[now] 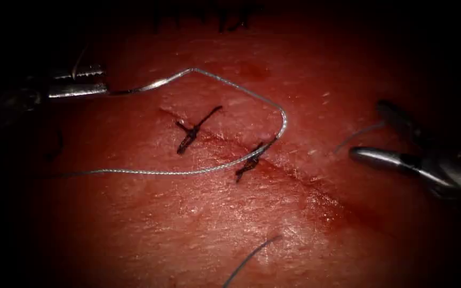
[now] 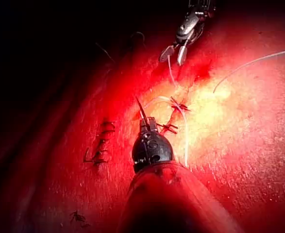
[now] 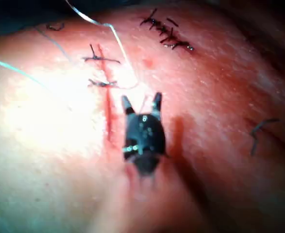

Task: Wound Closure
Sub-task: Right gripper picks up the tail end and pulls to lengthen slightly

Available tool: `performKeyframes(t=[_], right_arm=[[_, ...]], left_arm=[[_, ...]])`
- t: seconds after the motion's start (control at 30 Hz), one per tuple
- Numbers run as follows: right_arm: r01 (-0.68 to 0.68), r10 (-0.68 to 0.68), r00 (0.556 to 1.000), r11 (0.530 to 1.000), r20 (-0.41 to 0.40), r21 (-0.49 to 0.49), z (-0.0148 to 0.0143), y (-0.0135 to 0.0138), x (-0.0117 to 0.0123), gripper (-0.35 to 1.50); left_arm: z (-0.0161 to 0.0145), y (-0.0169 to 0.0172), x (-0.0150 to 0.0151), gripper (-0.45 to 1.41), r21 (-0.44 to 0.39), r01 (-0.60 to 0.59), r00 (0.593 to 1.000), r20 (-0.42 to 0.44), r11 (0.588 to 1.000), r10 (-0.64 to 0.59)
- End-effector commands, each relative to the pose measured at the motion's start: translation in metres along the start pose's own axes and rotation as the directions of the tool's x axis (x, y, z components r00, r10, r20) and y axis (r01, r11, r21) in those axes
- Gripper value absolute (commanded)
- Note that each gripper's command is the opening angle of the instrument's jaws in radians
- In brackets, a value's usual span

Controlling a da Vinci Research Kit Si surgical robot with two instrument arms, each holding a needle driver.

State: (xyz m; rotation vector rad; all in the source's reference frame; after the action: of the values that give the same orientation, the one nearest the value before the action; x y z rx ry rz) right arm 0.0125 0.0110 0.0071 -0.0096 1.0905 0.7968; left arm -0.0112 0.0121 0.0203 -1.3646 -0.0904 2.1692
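The tissue (image 1: 198,224) bears a slanting cut (image 1: 300,181) with two dark stitches (image 1: 196,130) (image 1: 252,159) across it. At the left, my left tool (image 1: 102,85) is shut on the curved needle (image 1: 150,84) near one end. The needle is free of the tissue, left of the cut. Pale thread (image 1: 273,104) runs from the needle's other end, arcs over to the second stitch, then trails left across the tissue. My right tool (image 1: 368,130) stands open right of the cut and holds nothing. The left wrist view shows the left tool (image 2: 148,122); the right wrist view shows the open right tool (image 3: 142,103).
A loose thread end (image 1: 249,258) lies on the near tissue. Another short strand (image 1: 356,136) lies beside the right tool. An older row of dark stitches (image 3: 169,34) sits on the tissue away from this cut. Red fluid wets the surface around the cut.
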Motion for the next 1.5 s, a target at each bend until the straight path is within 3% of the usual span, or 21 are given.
performKeyframes(t=[0.03,0.1,0.3,0.37,0.4,0.73,1.17,1.5], right_arm=[[-0.017,0.017,1.000,1.000,-0.002,0.005,0.0010,-0.0005,-0.0011,1.36],[-0.042,0.042,0.999,0.999,-0.003,0.006,0.0011,-0.0006,-0.0017,1.33],[-0.087,0.087,0.996,0.996,-0.010,0.019,0.0014,-0.0006,-0.0026,0.73],[-0.092,0.092,0.996,0.996,-0.005,0.002,0.0014,-0.0006,-0.0027,-0.23],[-0.089,0.089,0.996,0.996,0.006,-0.027,0.0014,-0.0007,-0.0031,-0.35],[-0.086,0.088,0.996,0.995,0.030,-0.047,0.0010,0.0004,-0.0032,-0.35],[-0.122,0.125,0.991,0.990,0.051,-0.068,0.0019,0.0021,0.0001,-0.35],[-0.126,0.129,0.990,0.990,0.060,-0.060,0.0022,0.0016,0.0007,-0.35]], left_arm=[[0.0007,0.0000,-0.0002,-0.45,-0.001,-0.001,1.000,0.000,1.000,0.001],[0.0007,0.0000,-0.0003,-0.45,-0.002,-0.001,1.000,0.000,1.000,0.001],[0.0007,0.0000,-0.0003,-0.45,-0.002,-0.001,1.000,0.000,1.000,0.001],[0.0007,0.0000,-0.0003,-0.45,-0.002,-0.001,1.000,0.000,1.000,0.001],[0.0007,0.0000,-0.0003,-0.45,-0.002,-0.001,1.000,0.000,1.000,0.001],[0.0007,0.0000,-0.0003,-0.45,-0.002,-0.001,1.000,0.000,1.000,0.001],[0.0007,0.0000,-0.0003,-0.45,-0.002,-0.001,1.000,0.000,1.000,0.001],[0.0009,0.0000,-0.0001,-0.45,-0.001,-0.011,1.000,0.000,1.000,0.011]])
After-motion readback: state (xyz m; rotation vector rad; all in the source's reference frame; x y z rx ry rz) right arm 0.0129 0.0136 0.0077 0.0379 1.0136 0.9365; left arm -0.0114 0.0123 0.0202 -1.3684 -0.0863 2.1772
